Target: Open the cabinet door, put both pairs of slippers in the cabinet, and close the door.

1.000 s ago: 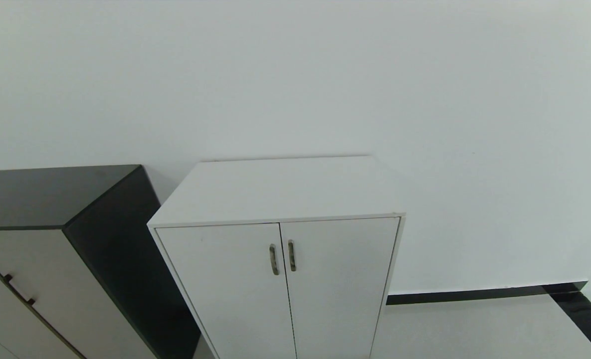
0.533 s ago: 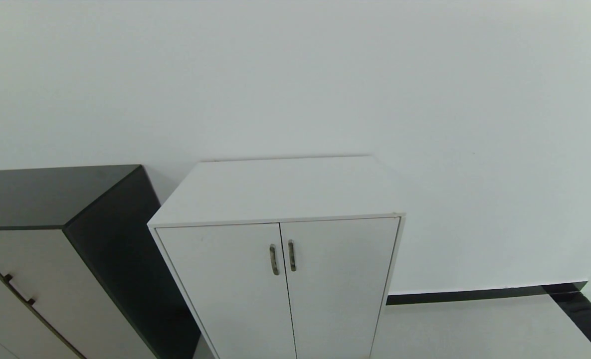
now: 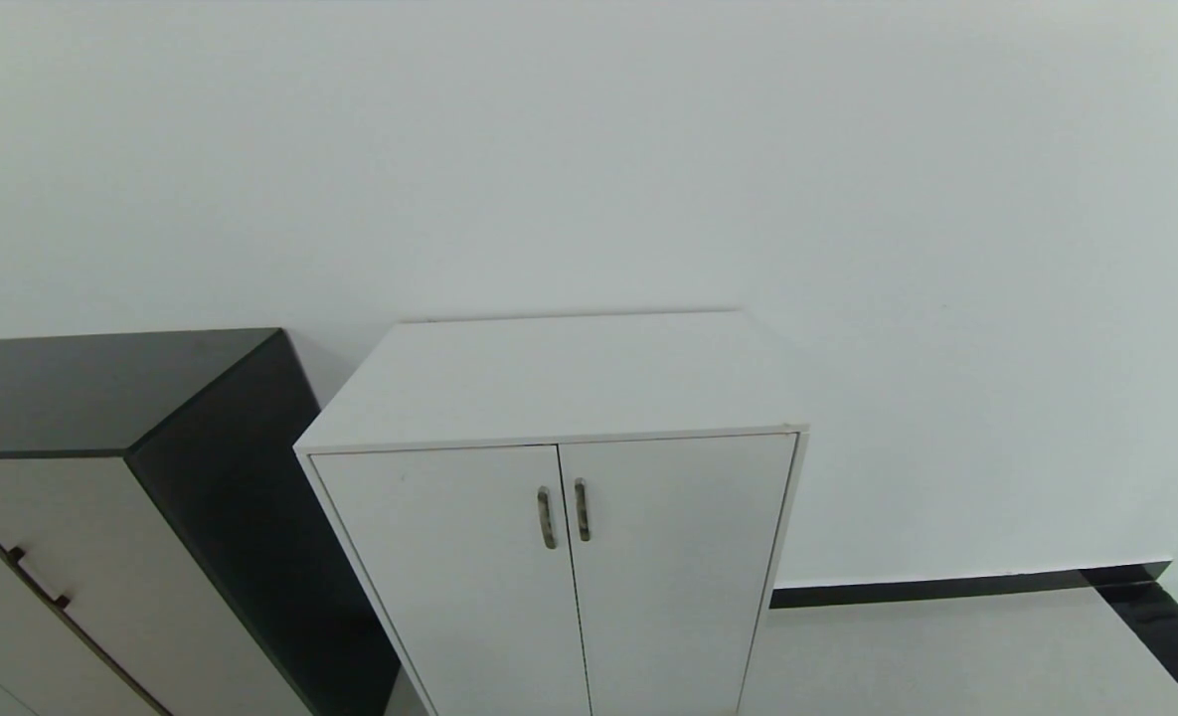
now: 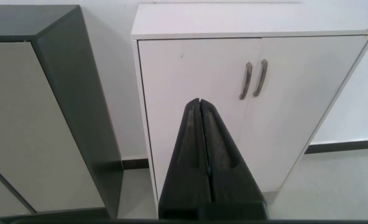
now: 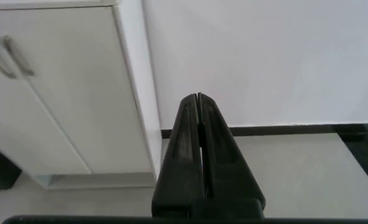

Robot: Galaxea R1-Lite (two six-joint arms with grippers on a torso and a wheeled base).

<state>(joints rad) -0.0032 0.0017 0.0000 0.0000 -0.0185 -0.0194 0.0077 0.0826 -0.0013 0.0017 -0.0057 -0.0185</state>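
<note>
- Two cabinets against the wall [image 3: 589, 149]: dark cabinet [image 3: 221, 477] at left, white cabinet [image 3: 549, 378] beside it, doors [image 3: 449, 567] shut.
- Left gripper [image 4: 200, 102]: jaws pressed together, facing the white cabinet.
- Right gripper [image 5: 198, 98]: jaws pressed together, beside the white cabinet's right edge.

text: none can be read on the white two-door wooden cabinet [image 3: 559, 383] | labels, numbers, signs: none made out
</note>
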